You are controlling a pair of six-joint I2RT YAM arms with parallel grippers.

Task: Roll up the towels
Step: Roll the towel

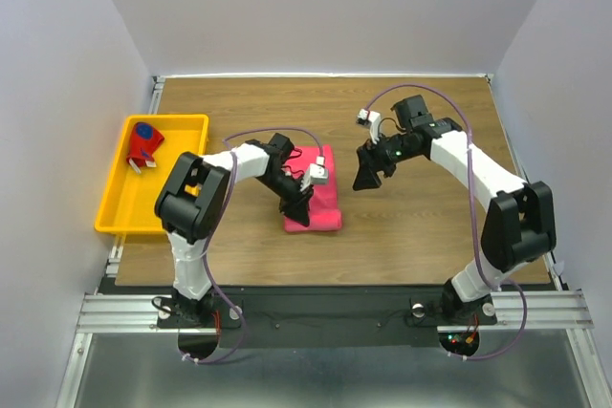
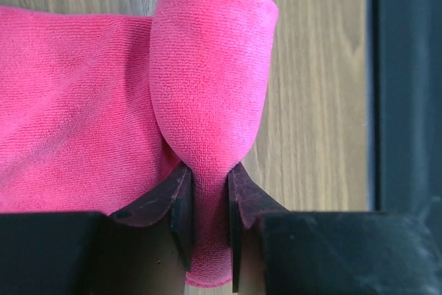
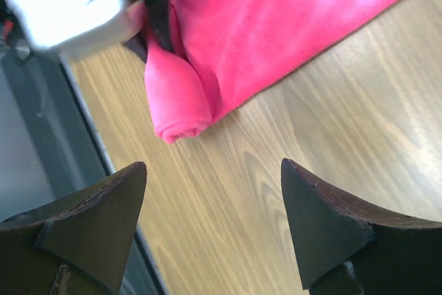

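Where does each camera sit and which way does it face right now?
Top external: above and behind the bases, looking down on the table; both arms show, left gripper on the pink towel, right gripper open beside it.
Left wrist: on the left arm, facing along its fingers, which pinch the towel's rolled end.
Right wrist: facing down past its open fingers at wood and the roll.
Shared: all three show the pink towel.

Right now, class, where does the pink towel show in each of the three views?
Top external: pink towel at table centre.
Left wrist: pink towel fills left and middle.
Right wrist: pink towel across the top.
Shared landmark: its rolled end, pinched by the left gripper.
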